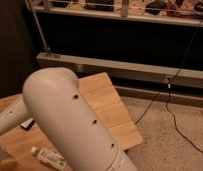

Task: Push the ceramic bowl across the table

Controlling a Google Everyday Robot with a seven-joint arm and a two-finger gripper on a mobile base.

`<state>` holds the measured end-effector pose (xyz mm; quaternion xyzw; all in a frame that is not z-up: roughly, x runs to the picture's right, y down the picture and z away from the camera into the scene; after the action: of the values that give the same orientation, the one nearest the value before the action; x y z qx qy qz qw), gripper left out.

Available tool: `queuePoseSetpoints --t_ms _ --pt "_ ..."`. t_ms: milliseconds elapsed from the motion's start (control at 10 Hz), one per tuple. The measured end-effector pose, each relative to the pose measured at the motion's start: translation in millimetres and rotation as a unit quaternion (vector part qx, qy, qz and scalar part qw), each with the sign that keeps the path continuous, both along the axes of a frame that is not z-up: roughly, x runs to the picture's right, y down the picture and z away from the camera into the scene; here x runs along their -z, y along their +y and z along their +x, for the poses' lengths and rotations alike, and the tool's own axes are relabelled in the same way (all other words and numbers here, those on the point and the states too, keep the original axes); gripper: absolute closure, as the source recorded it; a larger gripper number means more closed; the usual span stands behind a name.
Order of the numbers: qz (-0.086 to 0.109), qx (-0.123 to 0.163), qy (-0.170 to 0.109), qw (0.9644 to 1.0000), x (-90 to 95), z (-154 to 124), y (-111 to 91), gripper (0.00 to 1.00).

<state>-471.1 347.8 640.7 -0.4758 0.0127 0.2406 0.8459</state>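
mostly the robot arm (70,120) fills the view, a thick pale tube running from 9 o'clock down to 5 o'clock over the light wooden desk (107,102). the gripper is out of view, so the state of its fingers cannot be told. the ceramic bowl is not visible either; it may be hidden behind the arm. a small white tube (47,156) lies on the desk at 7 o'clock, and a dark small thing (27,124) sits beside the arm at 9 o'clock. black cables (167,100) trail over the speckled floor (170,145) at 3 o'clock.
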Motion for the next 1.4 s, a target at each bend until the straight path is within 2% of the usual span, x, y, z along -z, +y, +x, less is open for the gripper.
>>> queuePoseSetpoints --t_ms 100,200,300,400,500,600,700,800,900,1000,1100,1200,1300,1400 --pt "-0.028 -0.016 -0.014 0.9994 7.4 -3.6 -1.6 0.35" --pt "-0.086 -0.046 -0.043 0.9942 21.1 -8.0 -8.2 0.35" --pt "-0.119 -0.062 -0.058 0.9891 27.1 -7.6 -13.5 0.35" --pt "-0.162 -0.082 -0.077 0.9805 32.1 -4.3 -21.9 0.35" --pt "-0.203 -0.094 -0.092 0.9702 29.6 8.4 -31.6 0.35" --pt "-0.217 -0.095 -0.096 0.9667 24.0 16.9 -36.3 0.35" --pt "-0.224 -0.091 -0.095 0.9656 14.2 28.6 -39.9 0.35" --pt "-0.220 -0.086 -0.090 0.9676 4.5 37.2 -42.5 0.35" --pt "-0.190 -0.073 -0.078 0.9759 -13.7 48.6 -47.4 0.35" --pt "-0.165 -0.066 -0.069 0.9817 -23.2 52.2 -50.2 0.35" --pt "-0.111 -0.056 -0.056 0.9906 -35.7 52.8 -57.3 0.35" --pt "-0.063 -0.046 -0.047 0.9959 -43.9 52.1 -63.4 0.35" --pt "-0.019 -0.037 -0.039 0.9984 -48.1 50.9 -70.6 0.35" --pt "0.005 -0.033 -0.034 0.9988 -51.3 51.2 -75.2 0.35"
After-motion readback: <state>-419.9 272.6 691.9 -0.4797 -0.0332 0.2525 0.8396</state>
